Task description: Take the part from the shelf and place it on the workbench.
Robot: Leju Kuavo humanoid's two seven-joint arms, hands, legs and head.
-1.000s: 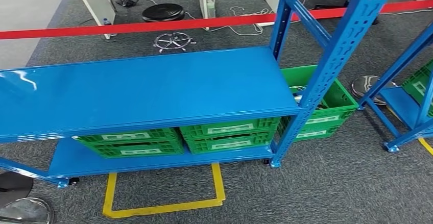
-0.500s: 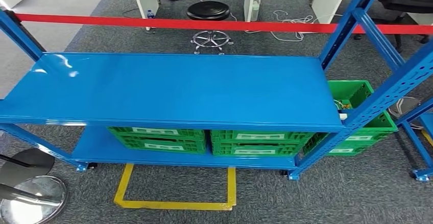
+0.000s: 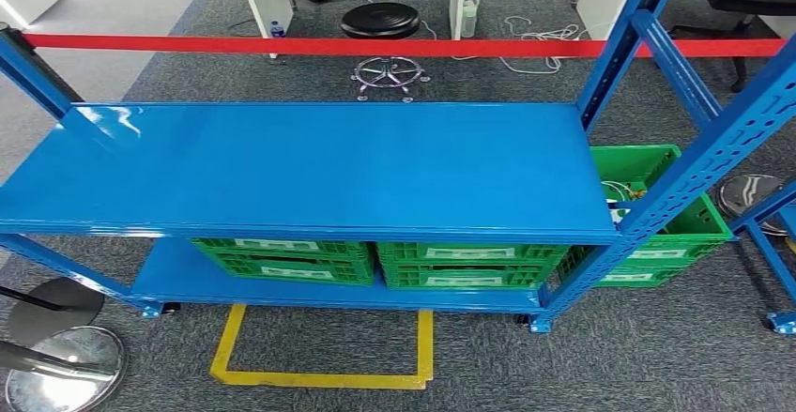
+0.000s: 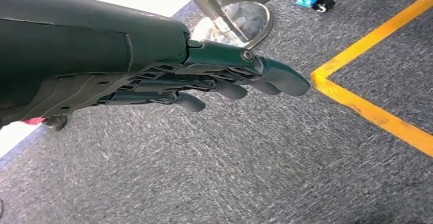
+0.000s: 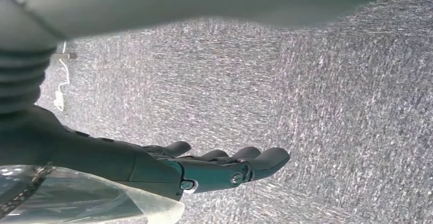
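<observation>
Grey carpet lay under a blue shelf (image 3: pixel 310 163) with a bare top deck. Green crates (image 3: pixel 375 260) sat beneath it; no part showed plainly. The left hand (image 4: pixel 224 83) and right hand (image 5: pixel 214 165) hung spread, holding nothing. Searching the crates first seemed wise.

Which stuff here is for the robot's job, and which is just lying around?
For the job:
blue shelf
green crates
left hand
right hand

Just lying about:
red tape
black stool
yellow floor marking
</observation>
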